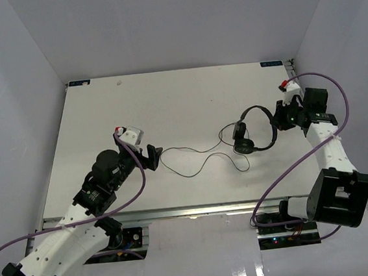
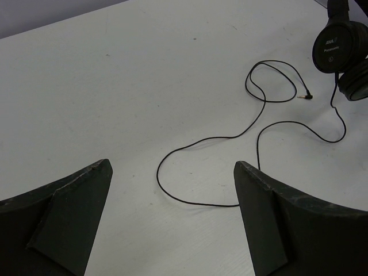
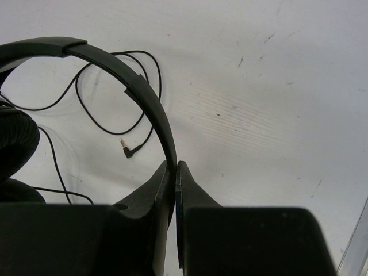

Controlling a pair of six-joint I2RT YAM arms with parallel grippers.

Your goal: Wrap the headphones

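The black headphones [image 1: 244, 142] are held up right of the table's middle, earcups together and the thin headband [image 1: 260, 109] arching toward the right. My right gripper [image 1: 278, 122] is shut on that headband [image 3: 138, 86], which runs between its closed jaws [image 3: 174, 164]. The thin cord [image 1: 199, 157] trails left in loose loops across the table. Its bent plug [image 2: 307, 96] lies free near the earcups [image 2: 339, 49]. My left gripper [image 1: 154, 157] stands open at the cord's left end. A bend of the cord [image 2: 190, 201] lies well below its wide jaws [image 2: 172, 167], untouched.
Thick purple cables [image 1: 336, 94] loop off both arms. The right arm sits close to the table's right edge [image 1: 293, 75] and the side wall. White table surface [image 1: 168, 107] stretches behind and left of the headphones.
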